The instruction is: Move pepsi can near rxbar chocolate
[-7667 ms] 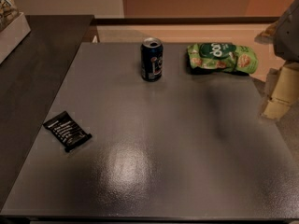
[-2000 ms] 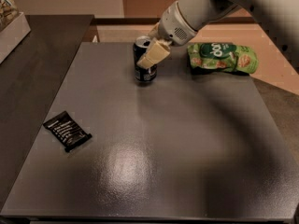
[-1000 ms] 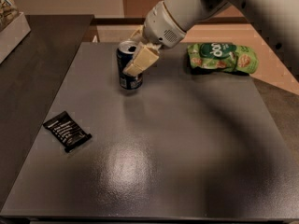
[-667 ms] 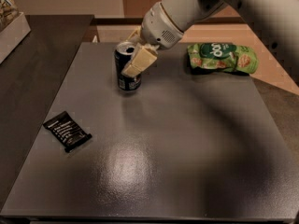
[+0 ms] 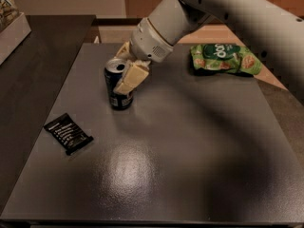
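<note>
The pepsi can, dark blue with a silver top, stands upright on the grey table, left of centre. My gripper reaches down from the upper right and is shut on the can, with one cream finger across its front. The rxbar chocolate, a flat black bar with white text, lies on the table to the lower left of the can, a short gap away.
A green crinkled snack bag lies at the table's back right. A dark counter adjoins the table on the left, with a white box at its far corner. My arm spans the upper right.
My gripper has closed on the can and carried it from the back centre of the table forward and left, toward the black bar. The bar and the bag have not moved.
</note>
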Tool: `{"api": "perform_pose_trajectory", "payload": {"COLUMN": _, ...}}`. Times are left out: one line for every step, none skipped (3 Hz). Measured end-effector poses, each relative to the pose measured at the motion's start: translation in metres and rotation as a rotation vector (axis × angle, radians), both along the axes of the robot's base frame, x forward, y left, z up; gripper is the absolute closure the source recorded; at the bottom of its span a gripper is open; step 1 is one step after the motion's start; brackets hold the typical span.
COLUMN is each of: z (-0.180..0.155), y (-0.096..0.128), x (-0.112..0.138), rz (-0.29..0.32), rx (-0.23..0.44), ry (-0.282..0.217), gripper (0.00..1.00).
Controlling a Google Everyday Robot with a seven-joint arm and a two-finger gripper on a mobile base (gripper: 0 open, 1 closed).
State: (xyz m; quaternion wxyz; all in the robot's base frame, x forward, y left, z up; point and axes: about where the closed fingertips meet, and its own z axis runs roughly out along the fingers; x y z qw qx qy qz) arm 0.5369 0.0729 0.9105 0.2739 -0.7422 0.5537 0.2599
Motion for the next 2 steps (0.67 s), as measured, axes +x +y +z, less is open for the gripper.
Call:
{"api": "perform_pose_trajectory", "payload": {"z": 0.002, "y": 0.018, "x": -0.015, "rz": 0.066, "rx": 0.015, "ry": -0.001, "gripper": 1.0}}
{"api": "perform_pose_trajectory", "payload": {"z": 0.005, "y": 0.033, "x": -0.026, "rz": 0.123, "rx": 0.012, "ry": 0.009, "gripper": 1.0}}
